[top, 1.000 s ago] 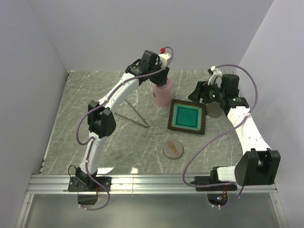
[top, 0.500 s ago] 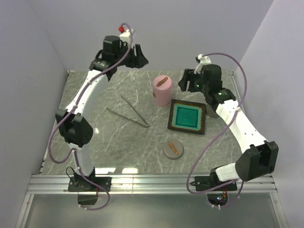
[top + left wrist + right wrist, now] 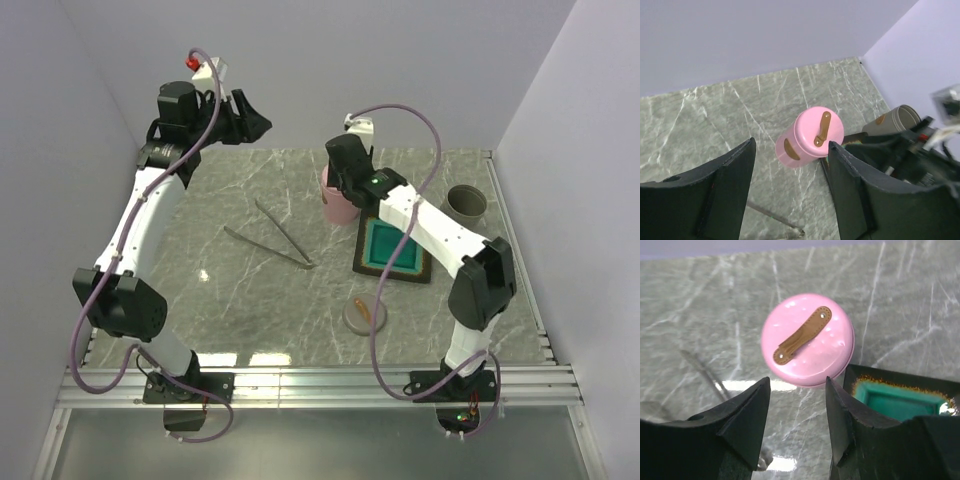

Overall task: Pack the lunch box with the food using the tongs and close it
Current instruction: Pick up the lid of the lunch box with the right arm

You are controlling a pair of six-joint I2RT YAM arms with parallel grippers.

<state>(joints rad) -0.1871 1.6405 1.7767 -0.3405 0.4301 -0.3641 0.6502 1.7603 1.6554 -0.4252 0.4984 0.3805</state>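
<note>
The lunch box, a pink round container [image 3: 338, 200] with a brown strap on its closed lid [image 3: 808, 339], stands at the back of the table. My right gripper [image 3: 798, 383] hovers just above and in front of it, open and holding nothing. High at the back left, my left gripper [image 3: 791, 146] is also open and empty, looking down at the pink container [image 3: 807, 137]. The silver tongs [image 3: 272, 236] lie in a narrow V on the table left of the container. No food shows in any view.
A black square tray with a teal inside [image 3: 395, 248] lies right of the pink container. A grey round lid with a brown strap [image 3: 364, 314] rests in front of it. A grey cup [image 3: 465, 203] stands at the back right, near the wall.
The left arm lifted off the pink container and swung up to the back left, its jaws opening. The right arm swept left from the grey cup to above the pink container, its jaws narrowing.
</note>
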